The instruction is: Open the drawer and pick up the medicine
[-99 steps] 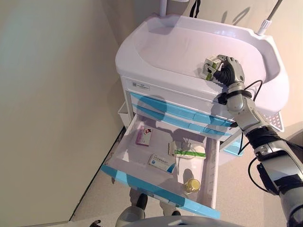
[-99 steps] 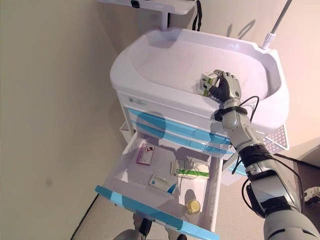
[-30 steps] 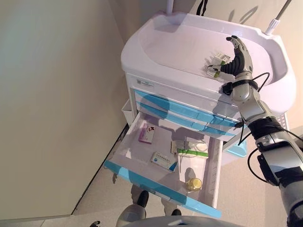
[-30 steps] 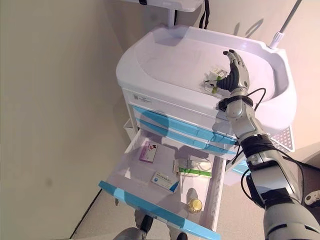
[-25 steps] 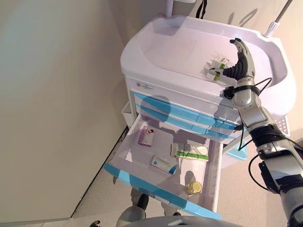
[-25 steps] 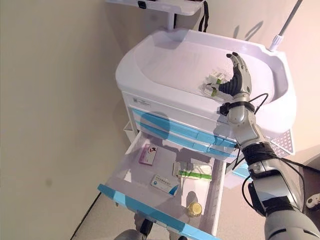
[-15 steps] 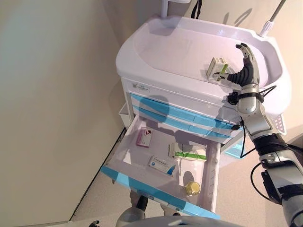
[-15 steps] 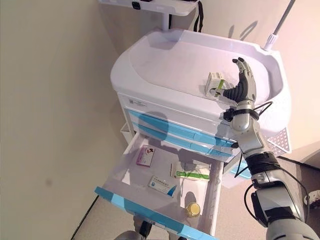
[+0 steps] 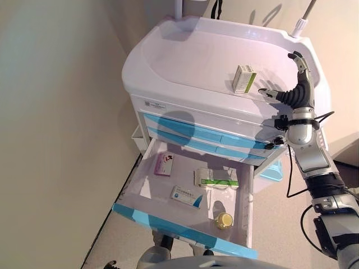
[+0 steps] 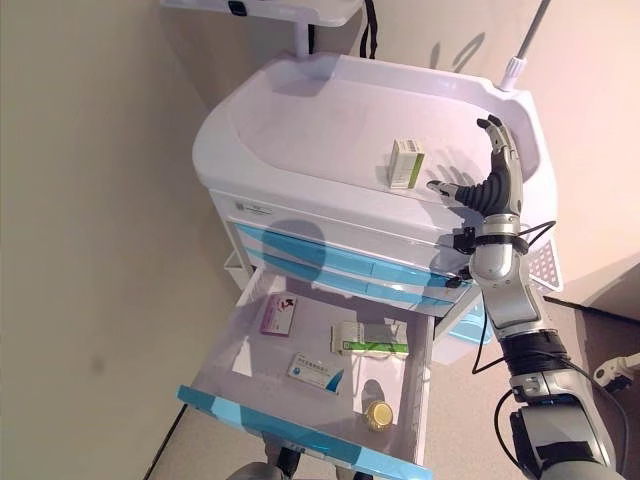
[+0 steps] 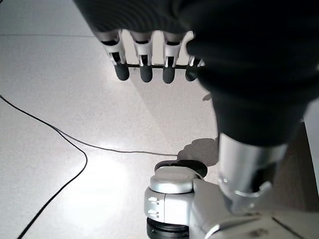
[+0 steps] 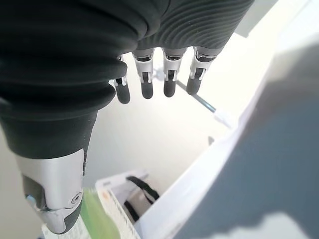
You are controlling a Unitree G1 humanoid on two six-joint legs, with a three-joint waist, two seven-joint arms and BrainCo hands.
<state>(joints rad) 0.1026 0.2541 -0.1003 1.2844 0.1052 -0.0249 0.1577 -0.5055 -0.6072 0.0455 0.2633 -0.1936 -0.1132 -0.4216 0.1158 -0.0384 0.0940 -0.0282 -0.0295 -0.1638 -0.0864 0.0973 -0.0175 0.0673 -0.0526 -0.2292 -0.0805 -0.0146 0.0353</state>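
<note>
A white-and-green medicine box (image 9: pixel 244 78) stands upright on the white cart top (image 9: pixel 185 56), with nothing holding it. My right hand (image 9: pixel 297 92) hovers just right of it, open, fingers pointing forward and slightly up and thumb pointing at the box, with a gap between them. In the right wrist view the box (image 12: pixel 99 219) shows beside the thumb (image 12: pixel 55 199). The bottom drawer (image 9: pixel 185 221) is pulled out. My left hand (image 11: pixel 144 64) hangs over the floor, open and holding nothing.
The drawer holds a pink box (image 9: pixel 164 164), a flat white-green pack (image 9: pixel 215 176), a white-blue box (image 9: pixel 187 196) and a yellow-capped bottle (image 9: pixel 223 220). A beige wall runs close along the left. A pole (image 9: pixel 303 17) rises at the cart's back right.
My right hand has let go of the medicine box on the cart top, opened, and drawn back to the right. The box now stands alone. The camera has shifted.
</note>
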